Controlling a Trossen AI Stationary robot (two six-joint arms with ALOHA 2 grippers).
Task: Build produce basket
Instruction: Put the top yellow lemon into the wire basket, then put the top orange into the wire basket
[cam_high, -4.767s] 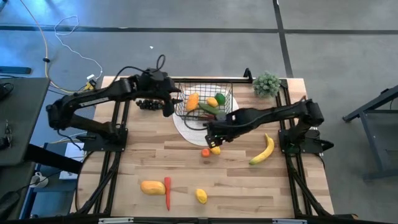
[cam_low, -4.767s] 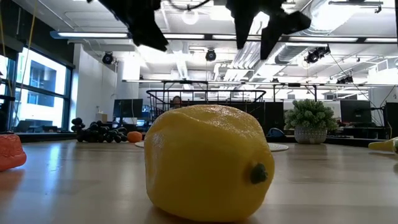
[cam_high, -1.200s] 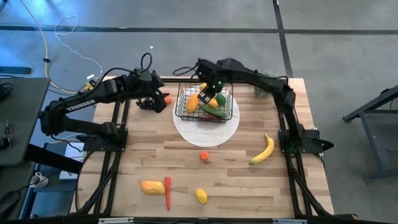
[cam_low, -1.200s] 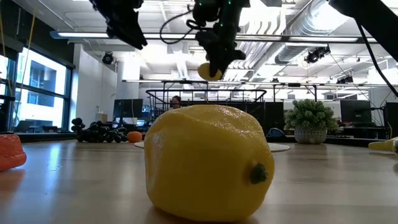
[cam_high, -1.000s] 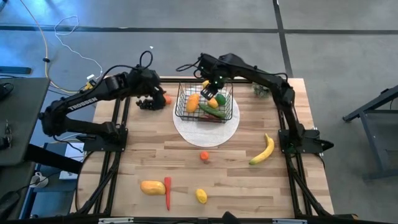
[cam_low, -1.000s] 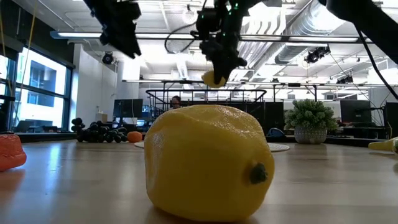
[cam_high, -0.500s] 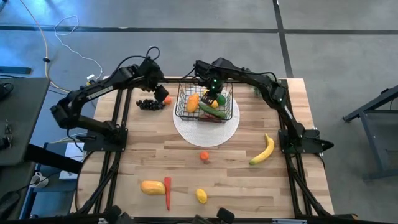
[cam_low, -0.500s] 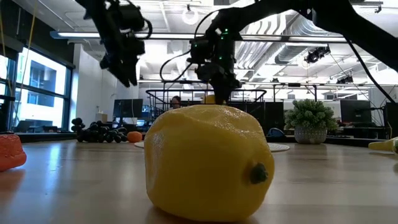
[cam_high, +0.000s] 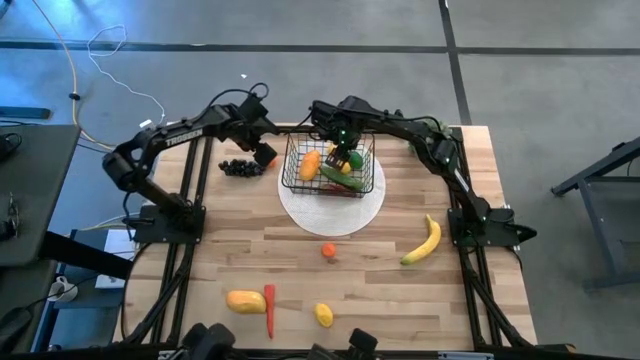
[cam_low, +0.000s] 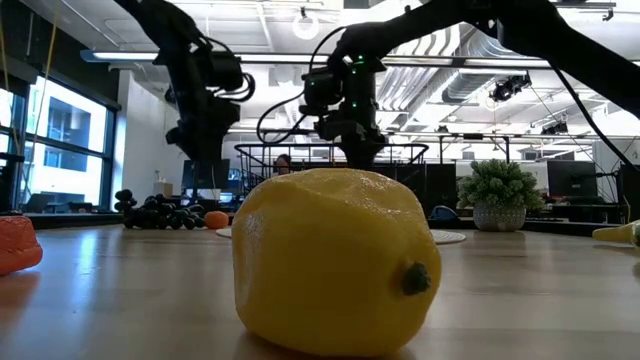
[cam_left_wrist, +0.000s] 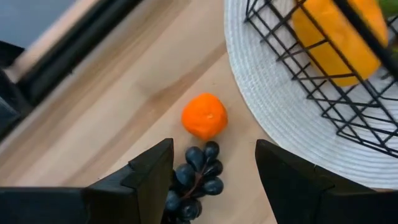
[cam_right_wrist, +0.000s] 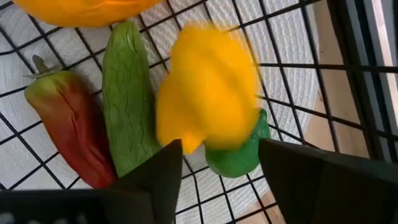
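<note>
The black wire basket (cam_high: 328, 166) stands on a white disc and holds a mango (cam_right_wrist: 81, 7), a green cucumber (cam_right_wrist: 127, 99), a red chilli (cam_right_wrist: 68, 124) and a green pepper (cam_right_wrist: 239, 152). My right gripper (cam_right_wrist: 221, 171) hangs open over the basket (cam_high: 345, 148). A blurred yellow lemon (cam_right_wrist: 208, 93) shows just beyond its fingertips, over the pepper. My left gripper (cam_left_wrist: 214, 171) is open above the dark grapes (cam_left_wrist: 193, 180), which lie on the table left of the basket beside a small orange fruit (cam_left_wrist: 205, 115). In the low view it (cam_low: 203, 140) hangs clear above them.
On the near half of the table lie a banana (cam_high: 422, 242), a small orange piece (cam_high: 329, 250), a mango (cam_high: 245, 300), a red chilli (cam_high: 269, 312) and a lemon (cam_high: 323, 315). The bushy plant (cam_low: 498, 195) stands at the far right corner.
My right gripper has come down over the basket with the lemon hanging under its fingers; the lemon now shows blurred inside the basket, beyond the fingertips. My left gripper has moved down and slightly away from the basket, over the grapes.
</note>
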